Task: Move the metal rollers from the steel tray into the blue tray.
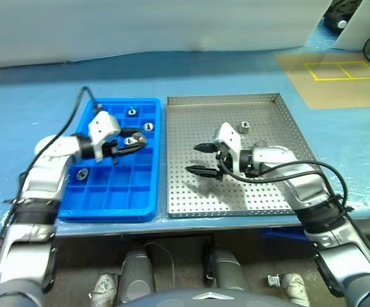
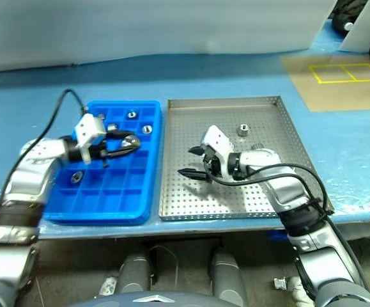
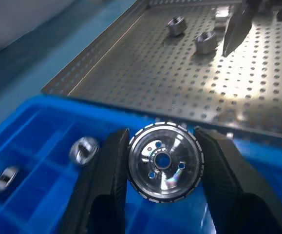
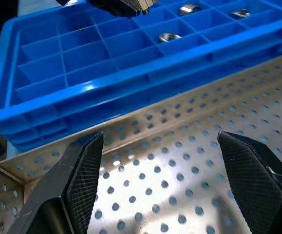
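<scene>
- The left gripper (image 3: pixel 162 163) is clamped on one metal roller (image 3: pixel 164 162), a ridged silvery disc with a centre hole, held over the blue tray (image 1: pixel 92 203) near that tray's edge beside the steel tray (image 1: pixel 271 198).
- In the left wrist view the held roller shows its round face, so its hole axis runs roughly along the fingers and its flat faces stand between the two black pads.
- The left gripper reaches level across the blue tray toward the steel tray.
- At least five loose rollers lie in the blue tray's compartments: most in the far rows (image 1: pixel 132 112) (image 1: pixel 149 126) and one near the outer side (image 1: pixel 82 173); each sits alone in its cell.
- On the steel tray one roller (image 1: pixel 243 126) rests toward the far edge; the left wrist view shows a second one (image 3: pixel 205 42) close by it, both lying with the hole tilted upward.
- The right gripper (image 1: pixel 202 158) hangs over the middle of the steel tray, fingers spread wide and holding nothing, pointing toward the blue tray.
- The two trays lie side by side on the blue tabletop (image 1: pixel 38 96), long edges almost touching.
- Most blue compartments toward the near edge are vacant, and the steel tray's perforated floor is bare around the right gripper.
</scene>
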Robot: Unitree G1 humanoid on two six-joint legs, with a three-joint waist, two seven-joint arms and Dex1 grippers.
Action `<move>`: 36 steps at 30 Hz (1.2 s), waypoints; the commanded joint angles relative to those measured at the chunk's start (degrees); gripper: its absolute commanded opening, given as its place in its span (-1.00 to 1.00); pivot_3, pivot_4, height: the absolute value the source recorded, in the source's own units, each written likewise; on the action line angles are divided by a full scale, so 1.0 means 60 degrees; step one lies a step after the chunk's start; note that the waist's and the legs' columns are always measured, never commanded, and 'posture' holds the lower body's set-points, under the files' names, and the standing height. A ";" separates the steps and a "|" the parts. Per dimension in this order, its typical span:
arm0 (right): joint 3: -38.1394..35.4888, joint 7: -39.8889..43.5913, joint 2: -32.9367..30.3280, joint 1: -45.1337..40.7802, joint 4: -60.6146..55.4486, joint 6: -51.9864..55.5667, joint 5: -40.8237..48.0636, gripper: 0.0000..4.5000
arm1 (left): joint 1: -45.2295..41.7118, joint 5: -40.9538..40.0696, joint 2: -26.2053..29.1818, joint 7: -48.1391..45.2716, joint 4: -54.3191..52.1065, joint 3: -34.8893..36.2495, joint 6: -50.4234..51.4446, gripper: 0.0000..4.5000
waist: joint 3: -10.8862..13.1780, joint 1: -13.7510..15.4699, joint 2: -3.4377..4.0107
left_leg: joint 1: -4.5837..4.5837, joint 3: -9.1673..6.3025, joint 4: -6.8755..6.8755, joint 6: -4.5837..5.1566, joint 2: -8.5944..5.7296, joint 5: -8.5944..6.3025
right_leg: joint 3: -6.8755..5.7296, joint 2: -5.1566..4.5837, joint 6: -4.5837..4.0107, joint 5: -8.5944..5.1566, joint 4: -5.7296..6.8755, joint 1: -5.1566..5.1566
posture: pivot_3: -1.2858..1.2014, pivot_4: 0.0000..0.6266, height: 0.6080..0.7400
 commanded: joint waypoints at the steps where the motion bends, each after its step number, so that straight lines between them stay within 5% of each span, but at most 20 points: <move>1: 0.0149 0.0552 0.0314 -0.0522 0.0503 -0.0610 -0.0237 0.72 | 0.0652 -0.0496 0.0379 0.0783 -0.1070 0.1069 0.0501 -0.22 | 0.0001 0.0167 -0.0001 | -0.0002 -0.0005 0.0000 -0.0005 0.0000 0.0003 | -0.0005 -0.0001 0.0000 0.0000 0.0003 0.0001 | 0.13 -0.52 1.00; 10: 0.0228 0.1039 0.0841 -0.0714 0.1158 -0.1070 -0.0690 0.72 | 0.0839 -0.0302 0.0006 0.2184 -0.0414 0.0968 0.0737 -0.22 | 0.0001 0.0725 -0.0003 | 0.0003 -0.0025 0.0016 -0.0014 -0.0015 0.0008 | -0.0031 -0.0031 0.0001 0.0000 0.0033 0.0023 | 0.15 -0.52 1.00; 24: -0.0186 0.0578 0.0643 -0.0044 0.0285 -0.0573 -0.0717 0.72 | -0.0361 0.0265 -0.0500 0.1808 0.1803 -0.0381 -0.0140 -0.22 | -0.0001 0.0538 -0.0008 | -0.0005 -0.0034 0.0014 -0.0030 -0.0007 0.0018 | -0.0029 -0.0015 0.0001 0.0000 0.0045 0.0002 | 0.07 -0.52 1.00; 29: -0.0336 0.0427 0.0545 0.0105 0.0050 -0.0392 -0.0692 0.72 | -0.0908 0.0580 -0.0683 0.2474 0.2471 -0.0282 -0.0679 0.49 | -0.0001 0.0506 -0.0009 | 0.0000 -0.0034 0.0014 -0.0031 -0.0008 0.0019 | -0.0026 -0.0015 0.0002 -0.0001 0.0046 0.0003 | 0.05 -0.52 1.00; 36: -0.0747 0.0053 0.0256 0.0465 -0.0543 -0.0042 -0.0669 0.72 | -0.2673 0.0478 -0.1281 0.2391 0.3608 -0.0408 -0.1710 0.49 | -0.0001 0.0483 -0.0014 | -0.0006 -0.0035 0.0024 -0.0034 -0.0012 0.0022 | -0.0024 -0.0017 0.0001 0.0001 0.0050 0.0007 | -0.03 -0.52 1.00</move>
